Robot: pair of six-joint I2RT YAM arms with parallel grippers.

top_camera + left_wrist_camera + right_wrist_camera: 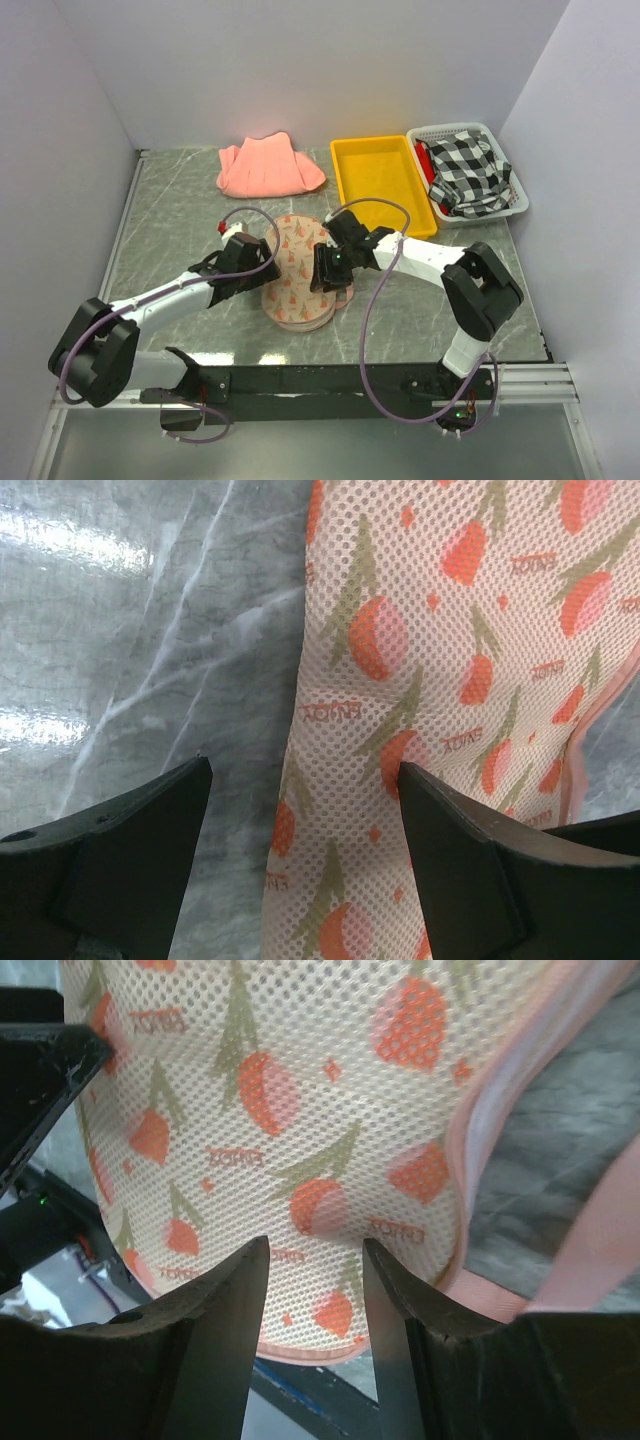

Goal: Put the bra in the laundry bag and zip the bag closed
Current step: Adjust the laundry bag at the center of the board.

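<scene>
The laundry bag (pixel 300 272), beige mesh with red-orange prints and pink edging, lies flat on the marble table between both arms. The bra is hidden from every view. My left gripper (pixel 266 270) is at the bag's left edge. In the left wrist view it (pixel 304 768) stands wide open, one finger over bare table and the other over the bag (pixel 450 660). My right gripper (pixel 322 274) is at the bag's right side. In the right wrist view its jaws (pixel 315 1244) stand a narrow gap apart in front of the mesh (pixel 300 1110), the pink zip edging (pixel 470 1160) just to their right.
A folded salmon-pink cloth (pixel 268 168) lies at the back. To its right stand a yellow tray (pixel 345 185) and a white basket (pixel 470 130) holding a black-and-white checked cloth (pixel 465 175). Walls close in the table on both sides and at the back.
</scene>
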